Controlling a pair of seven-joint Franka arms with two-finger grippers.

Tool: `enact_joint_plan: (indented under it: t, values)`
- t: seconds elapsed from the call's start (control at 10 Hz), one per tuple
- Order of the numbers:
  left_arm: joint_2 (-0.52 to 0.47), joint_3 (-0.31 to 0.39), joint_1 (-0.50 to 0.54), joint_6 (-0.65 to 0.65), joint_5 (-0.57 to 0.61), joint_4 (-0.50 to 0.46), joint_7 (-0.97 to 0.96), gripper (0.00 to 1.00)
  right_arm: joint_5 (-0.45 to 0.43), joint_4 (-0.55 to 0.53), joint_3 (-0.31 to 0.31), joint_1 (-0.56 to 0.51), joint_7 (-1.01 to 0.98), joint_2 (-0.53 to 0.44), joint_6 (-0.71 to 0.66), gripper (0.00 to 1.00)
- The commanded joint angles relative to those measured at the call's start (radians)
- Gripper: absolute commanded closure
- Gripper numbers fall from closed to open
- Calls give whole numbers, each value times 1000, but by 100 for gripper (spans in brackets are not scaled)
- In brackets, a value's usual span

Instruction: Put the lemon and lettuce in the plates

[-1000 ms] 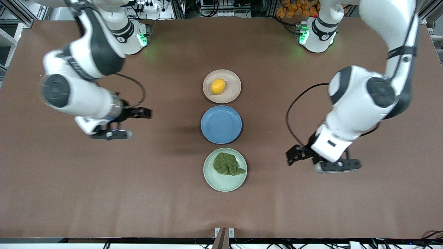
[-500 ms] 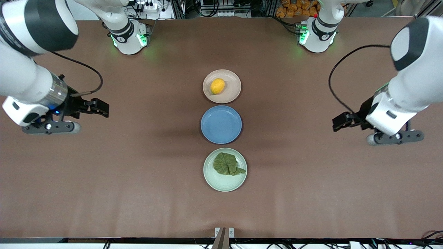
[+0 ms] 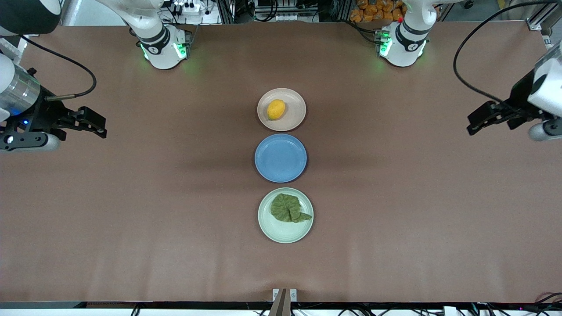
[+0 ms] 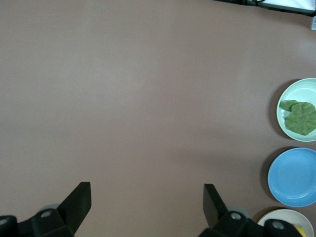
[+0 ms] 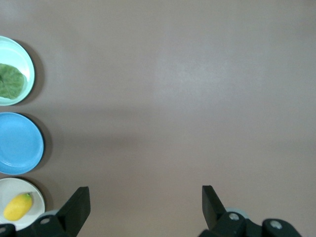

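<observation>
The yellow-orange lemon lies in the pale beige-pink plate, the plate farthest from the front camera. It also shows in the right wrist view. The dark green lettuce lies in the pale mint green plate, the nearest one, and shows in the left wrist view and the right wrist view. My left gripper is open and empty over bare table at the left arm's end. My right gripper is open and empty over bare table at the right arm's end.
A blue plate with nothing on it sits between the two other plates, the three in a row across the table's middle. The brown table spreads wide on both sides. The arm bases stand at the far edge.
Both arms have pulled away from the plates, each toward its own end of the table and up. The lemon, lettuce and plates have not moved.
</observation>
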Motion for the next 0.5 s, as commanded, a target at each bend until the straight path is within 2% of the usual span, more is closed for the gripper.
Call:
enact_joint_plan:
  t: [0.0, 0.2, 0.3, 0.4]
  values:
    - [-50, -5, 12, -49, 10, -31, 14, 0, 0, -7, 12, -13, -13, -11, -16, 0]
    - [-62, -5, 22, -60, 4, -32, 18, 0, 0, -7, 12, -13, -11, -14, -16, 0]
    - [-62, -5, 25, -60, 3, -32, 23, 0, -1, -8, -9, 4, -13, -27, -16, 0]
    - [-68, -5, 25, -60, 3, -34, 26, 0, 5, -8, -147, 119, -16, -49, -15, 0]
